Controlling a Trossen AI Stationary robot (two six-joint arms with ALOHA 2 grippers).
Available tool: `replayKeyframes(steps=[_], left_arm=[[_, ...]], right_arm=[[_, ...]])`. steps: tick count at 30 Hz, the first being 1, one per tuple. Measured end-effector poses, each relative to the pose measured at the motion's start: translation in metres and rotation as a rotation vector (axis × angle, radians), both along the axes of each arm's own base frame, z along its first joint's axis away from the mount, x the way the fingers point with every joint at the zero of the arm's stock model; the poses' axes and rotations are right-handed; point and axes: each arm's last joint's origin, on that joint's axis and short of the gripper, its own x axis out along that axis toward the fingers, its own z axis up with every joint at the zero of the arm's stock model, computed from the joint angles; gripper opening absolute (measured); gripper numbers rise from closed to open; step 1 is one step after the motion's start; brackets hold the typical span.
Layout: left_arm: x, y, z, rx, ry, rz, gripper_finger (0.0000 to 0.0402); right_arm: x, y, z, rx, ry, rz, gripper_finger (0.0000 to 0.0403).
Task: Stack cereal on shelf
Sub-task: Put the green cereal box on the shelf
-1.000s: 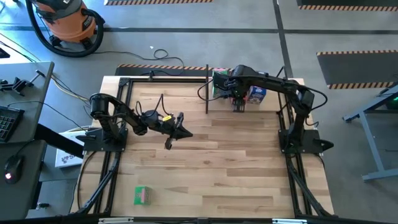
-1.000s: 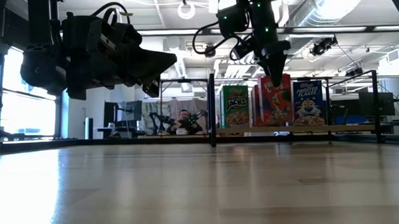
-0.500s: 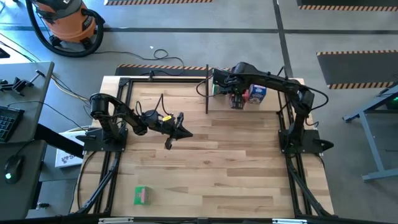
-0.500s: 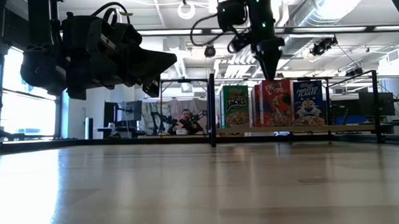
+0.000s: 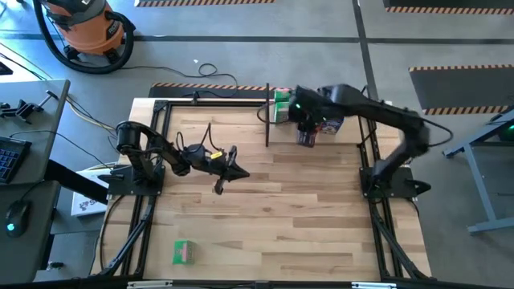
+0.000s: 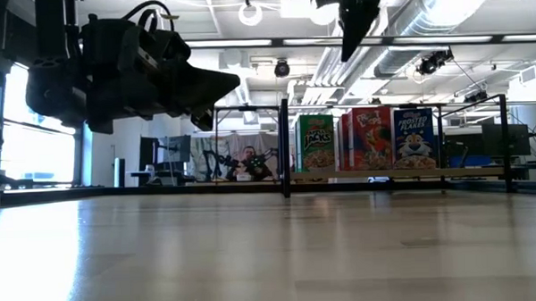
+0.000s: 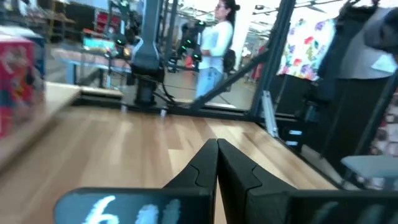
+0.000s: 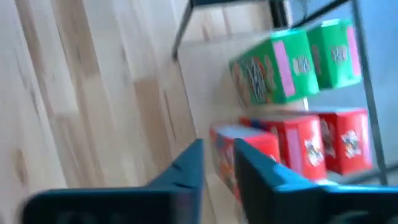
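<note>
Wooden table fills high view, grey floor around it, orange shop vacuum beyond far left corner. Black rod shelf along table's far edge, right of centre. Left arm over left half, left gripper shut, empty. Right gripper raised above shelf, fingers slightly parted, holding nothing. On shelf in low view: green box, red box, blue box, upright, side by side. Lone green cereal box lies near table's front left corner.
</note>
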Motion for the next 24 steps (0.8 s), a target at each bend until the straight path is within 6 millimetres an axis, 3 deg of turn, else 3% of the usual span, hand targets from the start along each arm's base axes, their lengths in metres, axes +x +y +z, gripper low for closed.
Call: replayKeyframes(steps=[2,4,9,15,20,24], left_arm=[[0.001,-0.002,0.000,-0.031,0.009,-0.011,0.0000],[0.003,-0.002,0.002,-0.074,0.010,-0.014,0.0000],[0.018,0.000,0.004,-0.129,0.060,-0.011,0.0000],[0.047,-0.001,0.011,-0.111,0.149,0.012,0.0000],[0.052,-0.008,0.025,-0.154,0.341,-0.027,0.0000],[0.037,-0.017,0.050,-0.113,0.617,0.124,0.0000]], right_arm=[[-0.010,0.009,-0.010,-0.017,-0.102,-0.011,0.0024],[-0.021,0.020,-0.024,-0.028,-0.222,-0.021,0.0008],[-0.033,0.041,-0.076,-0.027,-0.530,-0.008,0.0030],[-0.035,0.055,-0.126,-0.047,-0.842,0.046,0.0023],[-0.046,0.058,-0.156,-0.049,-0.876,0.056,0.0016],[-0.055,0.059,-0.173,-0.066,-0.892,0.043,0.0013]])
